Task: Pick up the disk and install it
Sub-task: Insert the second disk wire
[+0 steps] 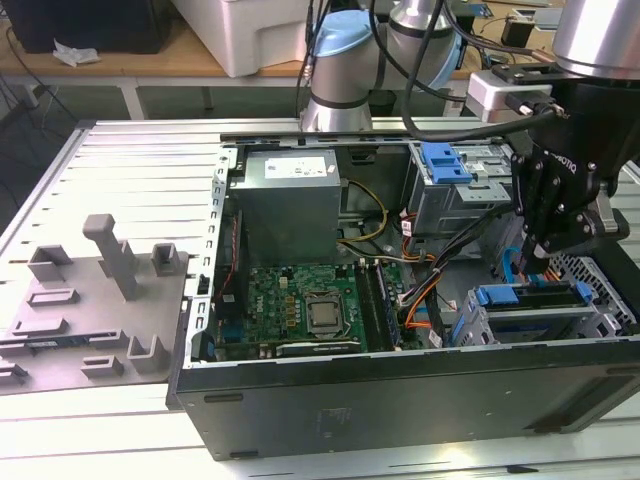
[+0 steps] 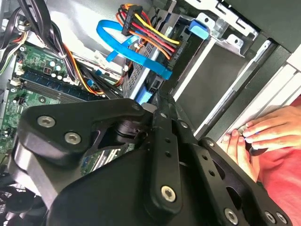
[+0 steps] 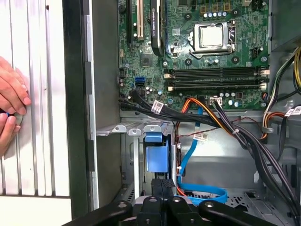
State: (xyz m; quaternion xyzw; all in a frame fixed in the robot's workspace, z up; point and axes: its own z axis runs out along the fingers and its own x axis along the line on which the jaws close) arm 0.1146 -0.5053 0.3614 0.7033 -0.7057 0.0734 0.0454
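One black gripper (image 1: 540, 262) hung with fingers pressed together, empty, just above the blue-railed silver disk (image 1: 530, 300) seated in my computer case's drive cage (image 1: 480, 330).

Arm: my arm (image 1: 420, 40) reaches down from above, wrist bent downward.
Gripper: my gripper (image 1: 537, 262) hangs low, pointing down.
Fingers: my fingers (image 3: 162, 186) are pressed together, nothing between them.
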